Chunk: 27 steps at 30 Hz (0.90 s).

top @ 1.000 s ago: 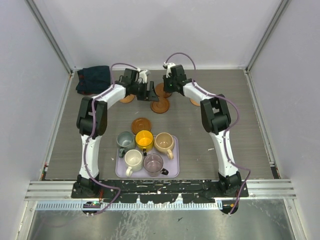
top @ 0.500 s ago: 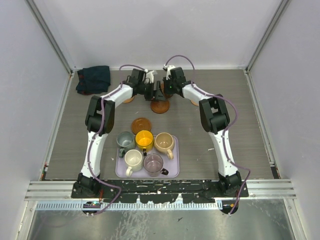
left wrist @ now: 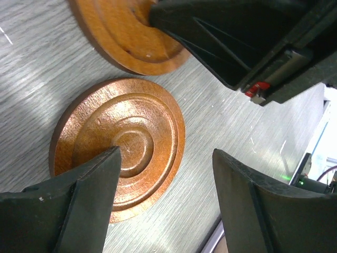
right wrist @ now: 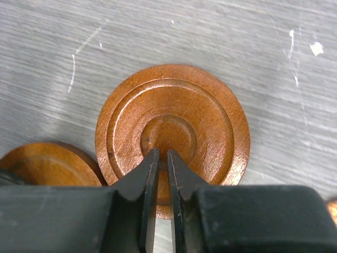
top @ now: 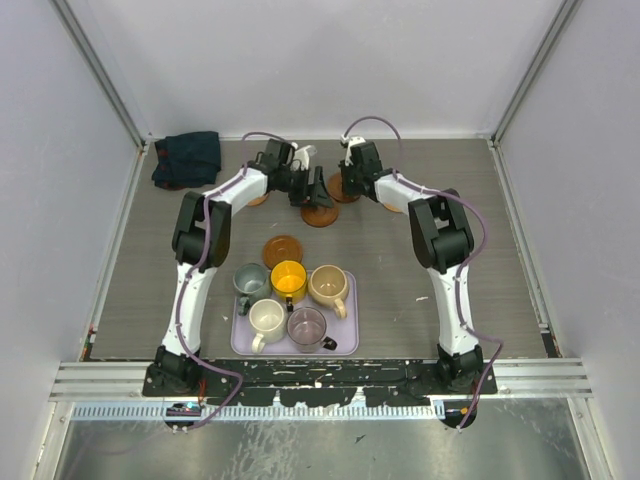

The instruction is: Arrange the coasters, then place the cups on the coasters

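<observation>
Left wrist view: left jaws are spread wide, empty, over a coaster (left wrist: 118,150) at the counter's (top: 480,250) far centre. Right jaws, almost closed, empty, are poised on its neighbour (right wrist: 171,132). Being so close, the jaws could be knocked together.

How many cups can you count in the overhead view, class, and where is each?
5, all on the lavender tray: far row, grey-green cup left, yellow cup middle, tan cup right; near row, cream cup left, mauve cup right. None appears hidden.
</observation>
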Available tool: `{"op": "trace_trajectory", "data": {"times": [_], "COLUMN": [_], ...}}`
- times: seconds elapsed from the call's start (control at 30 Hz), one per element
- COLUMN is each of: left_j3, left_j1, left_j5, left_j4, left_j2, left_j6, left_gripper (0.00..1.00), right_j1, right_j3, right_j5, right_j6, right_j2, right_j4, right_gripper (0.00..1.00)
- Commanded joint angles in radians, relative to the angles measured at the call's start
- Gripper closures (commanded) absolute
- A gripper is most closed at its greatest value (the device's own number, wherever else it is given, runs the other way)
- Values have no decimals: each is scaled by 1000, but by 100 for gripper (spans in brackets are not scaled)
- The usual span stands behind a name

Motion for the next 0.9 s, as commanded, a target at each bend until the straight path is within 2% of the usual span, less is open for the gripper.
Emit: {"op": "trace_trajectory", "data": {"times": [0.0,0.23,0.33,0.87], "left_j3": [54,164,194,229], "left_j1": [6,20,32,78], "left_j5": [-119,-225,-227,-268], "left_j4": [-88,-137,-138,-172], "left_j2": [-13,28,42,59], "left_j6": [29,28,21,48], "left_gripper": [27,27,27,27], "right_j1": [-9,-7,-6,19], "right_j3": [-98,-197,-209,-158], "right_j5": [67,68,55,41], "right_j6": [15,36,39,59], "right_j2": [-72,-137,-145,-139], "right_j4": [-92,-87,-86,-96], "right_gripper": [82,82,82,82]}}
